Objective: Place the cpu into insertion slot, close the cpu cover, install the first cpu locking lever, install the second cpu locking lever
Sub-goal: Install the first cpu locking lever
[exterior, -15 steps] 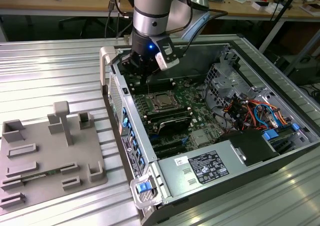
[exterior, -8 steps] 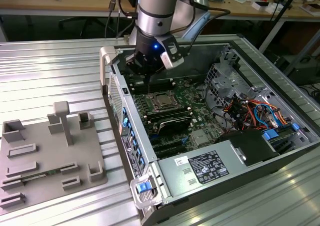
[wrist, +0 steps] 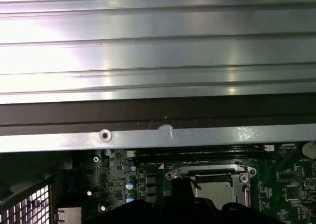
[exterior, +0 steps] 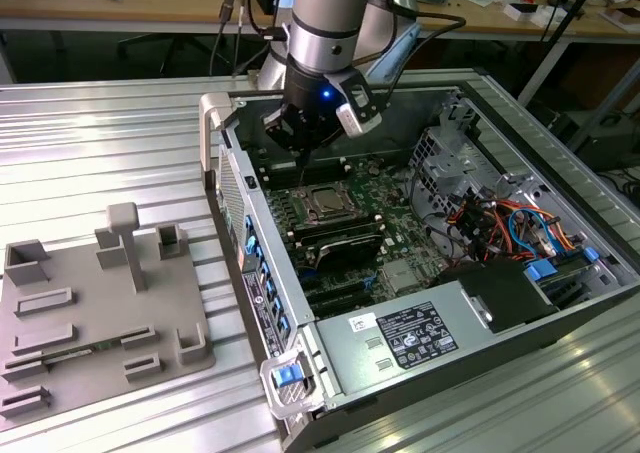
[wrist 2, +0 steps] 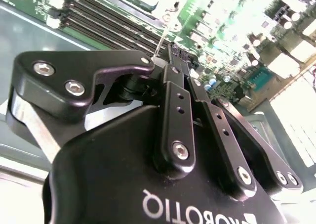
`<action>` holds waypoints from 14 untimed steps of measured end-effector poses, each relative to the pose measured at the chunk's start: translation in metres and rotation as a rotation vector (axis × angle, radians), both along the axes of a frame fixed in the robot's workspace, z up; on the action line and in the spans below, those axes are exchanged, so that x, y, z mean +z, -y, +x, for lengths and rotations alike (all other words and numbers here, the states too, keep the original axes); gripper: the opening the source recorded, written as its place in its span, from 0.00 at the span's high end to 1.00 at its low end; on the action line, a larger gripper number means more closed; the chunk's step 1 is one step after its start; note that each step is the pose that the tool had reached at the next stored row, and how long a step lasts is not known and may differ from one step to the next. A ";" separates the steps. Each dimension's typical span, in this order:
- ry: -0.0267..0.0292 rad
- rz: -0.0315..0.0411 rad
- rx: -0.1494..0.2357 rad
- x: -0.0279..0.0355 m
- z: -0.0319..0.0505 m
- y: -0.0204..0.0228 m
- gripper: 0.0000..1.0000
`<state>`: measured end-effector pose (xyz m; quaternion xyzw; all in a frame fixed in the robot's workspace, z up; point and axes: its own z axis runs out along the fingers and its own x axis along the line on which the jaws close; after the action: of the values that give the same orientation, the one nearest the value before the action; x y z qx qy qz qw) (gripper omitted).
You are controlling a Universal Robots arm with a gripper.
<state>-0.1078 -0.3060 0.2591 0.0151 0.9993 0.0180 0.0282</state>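
Small silvery-grey square cpu [exterior: 326, 204] seated in silver-rimmed insertion slot [exterior: 310, 214], green board [exterior: 385, 188], centre of exterior view; thin silver cpu cover [wrist: 210, 170] frame flat over it; black hand [exterior: 300, 151] just up-frame of slot, fingers [wrist 2: 174, 105] closed together

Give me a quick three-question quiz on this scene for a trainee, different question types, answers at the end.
1. Multiple choice: the gripper hangs over A) the grey fixture plate, B) the motherboard inside the open case, C) the power supply.
2. True or false: the cpu lies outside the case.
3. What colour is the light on the arm's wrist?
Key: 1 B; 2 false, it sits in the insertion slot; 3 blue.
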 end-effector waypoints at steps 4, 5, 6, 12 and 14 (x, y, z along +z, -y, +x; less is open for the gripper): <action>0.0001 0.0000 0.006 -0.0026 0.0226 0.0000 0.89; 0.0001 0.0000 0.008 -0.0035 0.0300 0.0000 0.89; 0.0000 0.0000 0.009 -0.0044 0.0361 0.0000 0.89; 0.0001 -0.0007 0.081 -0.0081 0.0389 -0.0021 0.89; 0.0000 -0.0014 0.082 -0.0100 0.0396 -0.0040 0.89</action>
<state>-0.0683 -0.3020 0.2491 -0.0258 0.9991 0.0184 0.0274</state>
